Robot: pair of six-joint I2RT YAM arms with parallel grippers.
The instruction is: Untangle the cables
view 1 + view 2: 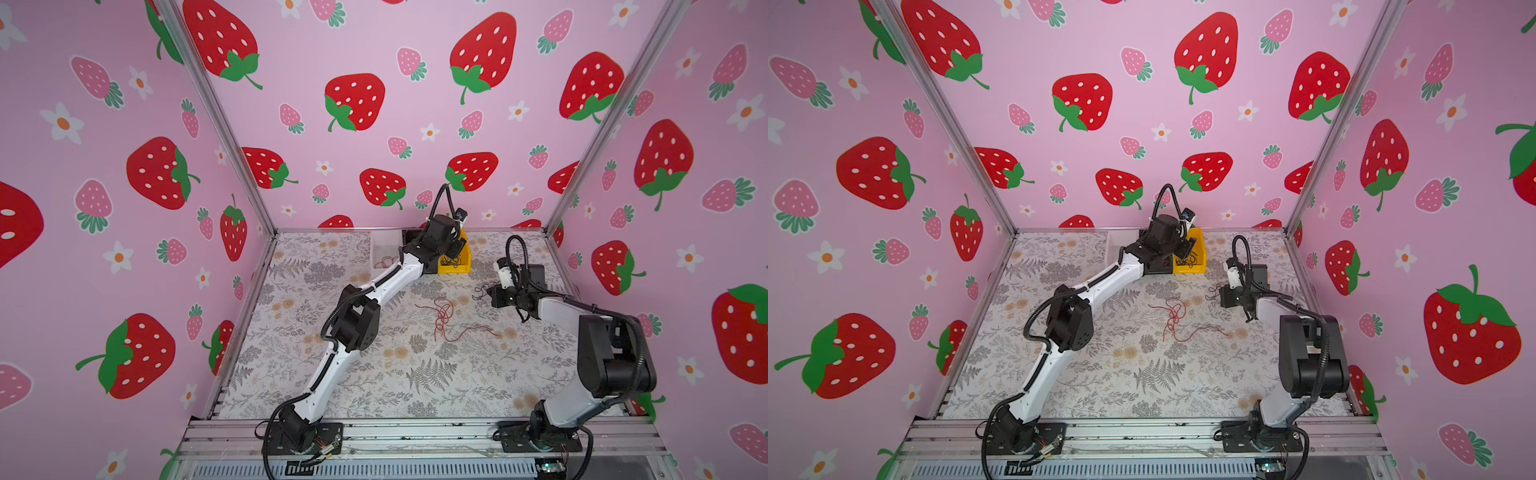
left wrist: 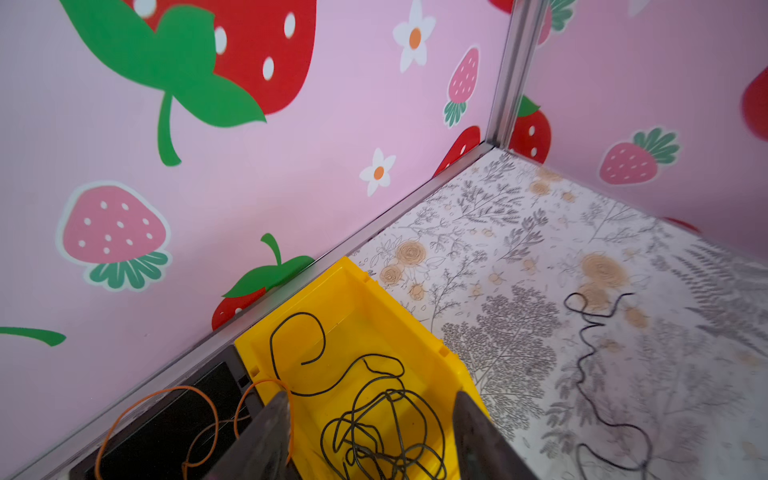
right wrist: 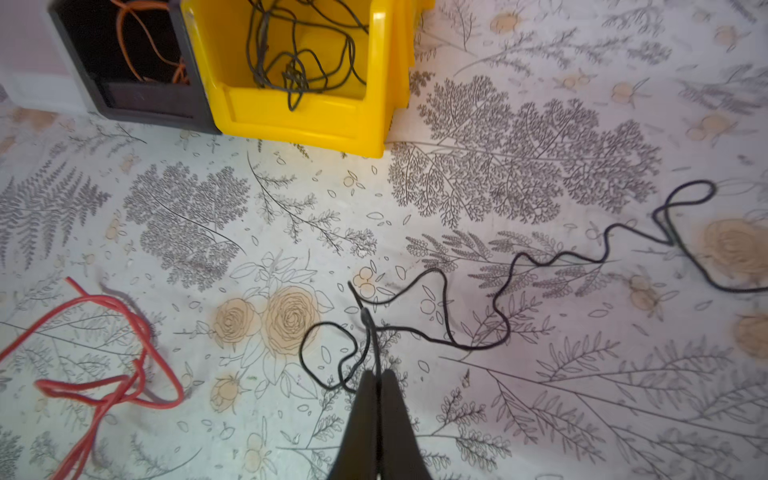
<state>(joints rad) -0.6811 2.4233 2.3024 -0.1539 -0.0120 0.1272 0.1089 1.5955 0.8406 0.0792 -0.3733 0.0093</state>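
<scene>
Yellow plastic bin (image 2: 357,291) holds a curly black cable tangle (image 2: 384,415); the black box (image 3: 149,106) touching it holds orange cables (image 3: 179,75). Your left gripper (image 2: 372,395) hangs wide over the bin. Your right gripper (image 3: 376,376) pinches a thin black cable (image 3: 478,347) near the bin, beside loopy red cables (image 3: 124,390).

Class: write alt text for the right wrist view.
The shut right claw pinches a black cable trailing across the floral table. Beyond stand a yellow bin holding black cables and a black bin holding orange cables; red cables lie nearby.
</scene>
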